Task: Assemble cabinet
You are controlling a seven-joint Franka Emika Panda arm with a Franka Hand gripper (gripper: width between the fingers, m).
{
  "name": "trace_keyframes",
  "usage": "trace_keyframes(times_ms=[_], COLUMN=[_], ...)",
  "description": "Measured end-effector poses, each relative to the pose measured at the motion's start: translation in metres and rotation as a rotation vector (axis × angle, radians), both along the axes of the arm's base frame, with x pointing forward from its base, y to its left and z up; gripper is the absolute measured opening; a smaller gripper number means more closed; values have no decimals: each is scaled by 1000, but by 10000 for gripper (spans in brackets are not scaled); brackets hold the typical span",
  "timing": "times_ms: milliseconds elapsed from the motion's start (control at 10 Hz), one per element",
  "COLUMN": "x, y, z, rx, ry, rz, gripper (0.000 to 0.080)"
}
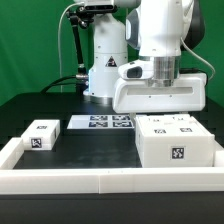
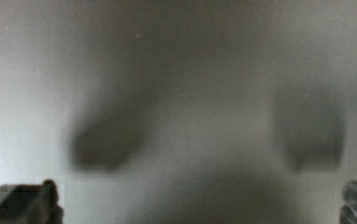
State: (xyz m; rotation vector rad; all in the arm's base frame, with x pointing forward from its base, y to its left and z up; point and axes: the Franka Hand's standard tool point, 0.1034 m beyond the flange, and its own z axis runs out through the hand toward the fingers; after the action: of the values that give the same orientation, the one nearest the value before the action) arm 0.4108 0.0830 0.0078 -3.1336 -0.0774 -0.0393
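White large box [image 1: 160,94] at right, tagged; small tagged block [image 1: 41,135] apart.

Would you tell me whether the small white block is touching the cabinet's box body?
Apart. The exterior view shows the small white block and box body separated by bare dark table.

no words, brand names or numbers can be read in either view. the main signs are square black-and-white marker tags, which are patterns rather than letters.

in the exterior view, at about eight o'clock, a small white block [image 1: 42,134] carries one tag on its top and one on its front face. near the centre, the marker board [image 1: 100,123], flat on the desk [image 1: 30,105], shows two rows of tags. at about four o'clock, a large white box [image 1: 178,143] has tags on its top and one on its front. at about twelve o'clock, a small dark mark [image 1: 131,70] sits on the robot base [image 1: 105,72], too small to read.

the wrist view is too blurred to read.
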Motion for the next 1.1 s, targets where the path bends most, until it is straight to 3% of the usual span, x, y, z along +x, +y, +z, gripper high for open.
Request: trace_keyframes(times_ms=[700,1100], x=[12,27], y=[2,12], z=[-2,-2], rx=[3,10], ry=[-56,-163], rz=[14,37], gripper=[796,796])
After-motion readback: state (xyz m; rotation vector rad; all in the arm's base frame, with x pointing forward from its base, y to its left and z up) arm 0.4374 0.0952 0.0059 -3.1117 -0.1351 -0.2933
